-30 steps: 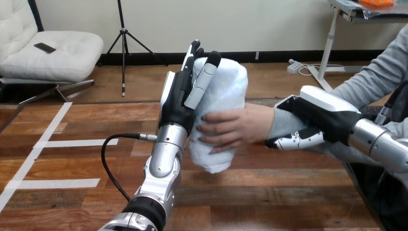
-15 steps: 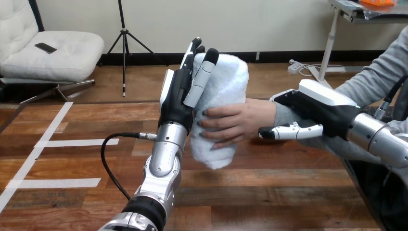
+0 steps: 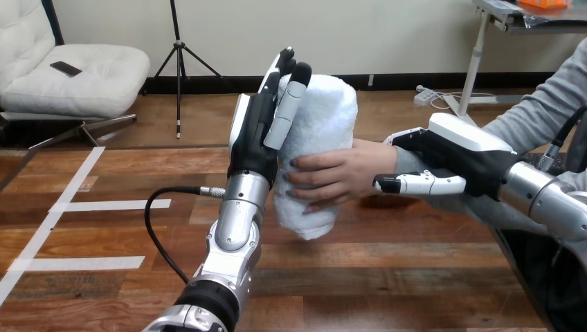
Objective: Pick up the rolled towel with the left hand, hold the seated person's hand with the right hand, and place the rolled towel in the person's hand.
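Seeing rolled towel [image 3: 322, 131] upright above worktop [image 3: 387, 277], person's hand [image 3: 339, 174] wrapped round it; left robot hand [image 3: 266, 131] released, fingers [image 3: 285, 104] straight against towel's side; right robot hand [image 3: 450, 162] over person's wrist [image 3: 400, 164]; its grip I cannot tell.

Rolled towel [image 3: 324, 121] upright between left hand [image 3: 265, 135] and person's hand [image 3: 342, 173]; right hand [image 3: 453, 155] over person's wrist [image 3: 403, 166]

Left arm [image 3: 235, 225]: silver forearm, lower centre.
Left hand [image 3: 255, 142]: black, white back shell, black-and-white jointed fingers.
Right hand [image 3: 457, 155]: black, white shell.
Right arm [image 3: 547, 200]: silver, far right.
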Controlling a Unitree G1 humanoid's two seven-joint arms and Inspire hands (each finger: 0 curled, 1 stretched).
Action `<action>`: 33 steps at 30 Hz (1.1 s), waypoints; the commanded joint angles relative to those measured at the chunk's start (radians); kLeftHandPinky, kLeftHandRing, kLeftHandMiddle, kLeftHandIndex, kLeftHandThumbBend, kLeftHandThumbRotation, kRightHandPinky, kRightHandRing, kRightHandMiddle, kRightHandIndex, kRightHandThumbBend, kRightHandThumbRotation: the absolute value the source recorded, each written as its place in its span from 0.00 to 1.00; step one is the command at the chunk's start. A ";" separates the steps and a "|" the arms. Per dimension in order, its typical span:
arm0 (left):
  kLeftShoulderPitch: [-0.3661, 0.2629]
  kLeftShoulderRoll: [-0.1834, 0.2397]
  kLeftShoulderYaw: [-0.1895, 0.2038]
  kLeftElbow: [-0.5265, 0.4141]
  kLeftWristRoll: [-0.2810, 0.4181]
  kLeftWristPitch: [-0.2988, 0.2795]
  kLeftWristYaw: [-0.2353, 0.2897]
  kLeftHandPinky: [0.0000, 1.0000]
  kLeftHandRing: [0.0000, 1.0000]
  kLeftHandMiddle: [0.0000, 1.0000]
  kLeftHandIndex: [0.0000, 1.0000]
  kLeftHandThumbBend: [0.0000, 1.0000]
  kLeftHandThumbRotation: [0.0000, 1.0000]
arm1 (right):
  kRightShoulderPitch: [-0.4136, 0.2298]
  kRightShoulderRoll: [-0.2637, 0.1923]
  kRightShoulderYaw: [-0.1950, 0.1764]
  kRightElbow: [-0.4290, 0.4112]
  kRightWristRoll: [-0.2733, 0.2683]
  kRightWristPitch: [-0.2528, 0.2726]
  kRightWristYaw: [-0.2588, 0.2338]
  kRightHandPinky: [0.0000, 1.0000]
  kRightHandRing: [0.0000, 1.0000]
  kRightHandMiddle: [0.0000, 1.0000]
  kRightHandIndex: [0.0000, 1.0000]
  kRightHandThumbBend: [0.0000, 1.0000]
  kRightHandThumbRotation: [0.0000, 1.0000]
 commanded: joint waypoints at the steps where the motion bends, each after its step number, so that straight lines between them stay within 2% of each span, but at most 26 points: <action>1: 0.019 0.004 -0.018 -0.107 0.008 -0.024 -0.017 0.98 0.96 0.94 0.93 0.84 0.97 | -0.045 0.017 -0.011 -0.061 0.019 0.008 -0.020 0.59 0.67 0.70 0.71 0.95 1.00; 7: 0.083 0.009 -0.021 -0.188 -0.001 -0.029 -0.044 0.98 0.96 0.94 0.92 0.80 0.97 | -0.026 0.020 -0.022 -0.086 0.042 0.036 -0.006 0.61 0.70 0.72 0.73 0.97 1.00; 12: 0.143 0.014 -0.024 -0.270 -0.010 -0.021 -0.067 0.96 0.95 0.93 0.91 0.81 0.97 | -0.010 0.021 -0.029 -0.110 0.074 0.066 0.018 0.63 0.72 0.75 0.75 0.98 1.00; 15: 0.187 0.021 -0.027 -0.328 -0.008 -0.012 -0.076 0.95 0.94 0.93 0.90 0.81 0.97 | -0.002 0.024 -0.035 -0.108 0.098 0.052 0.019 0.65 0.73 0.76 0.77 0.96 1.00; 25: 0.331 0.056 -0.037 -0.528 0.010 0.044 -0.090 0.95 0.93 0.93 0.90 0.84 0.97 | 0.040 0.031 -0.048 -0.137 0.161 0.057 0.019 0.66 0.75 0.78 0.79 0.95 1.00; 33: 0.429 0.083 -0.031 -0.650 0.018 0.081 -0.094 0.89 0.91 0.91 0.88 0.86 0.97 | 0.082 0.044 -0.061 -0.175 0.216 0.062 0.024 0.68 0.77 0.79 0.80 0.98 1.00</action>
